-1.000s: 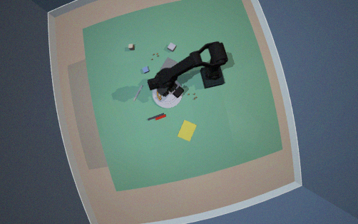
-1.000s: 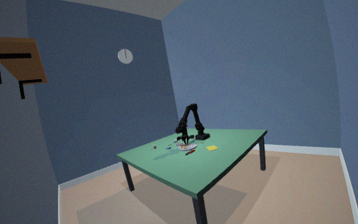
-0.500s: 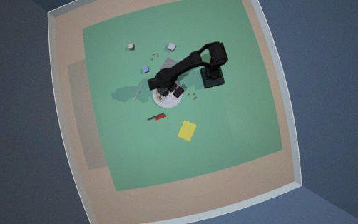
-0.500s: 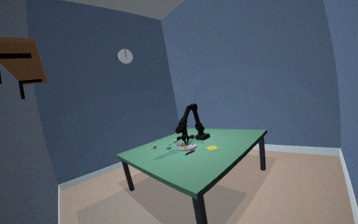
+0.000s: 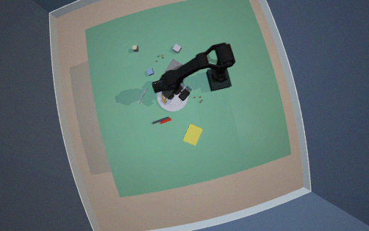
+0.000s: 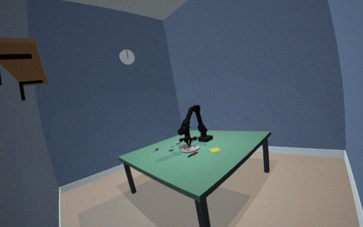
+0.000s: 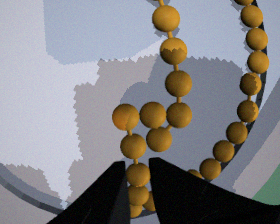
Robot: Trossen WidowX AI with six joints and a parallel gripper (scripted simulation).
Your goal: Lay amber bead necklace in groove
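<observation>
The amber bead necklace (image 5: 164, 99) (image 7: 178, 83) lies on the pale round bead board (image 5: 174, 108) (image 6: 195, 149) (image 7: 21, 110). In the wrist view, one run of beads follows the dark curved groove line at the right. Another run comes down inside the board and folds into a small zigzag ahead of the fingers. My gripper (image 6: 189, 145) (image 7: 137, 169) is low over the board and shut on the necklace, with beads between the fingers at the bottom of the wrist view. The fingers partly hide the beads there, and the arm covers part of the board in the top view.
A red and black tool (image 5: 165, 120) and a yellow sheet (image 5: 192, 134) (image 6: 215, 150) lie to one side of the board. A thin grey rod (image 5: 142, 96), a blue block (image 5: 150, 71), a beige block (image 5: 135, 48), a pale block (image 5: 177, 48) and a grey flat piece (image 5: 174, 64) lie around. Small brown bits lie on two sides.
</observation>
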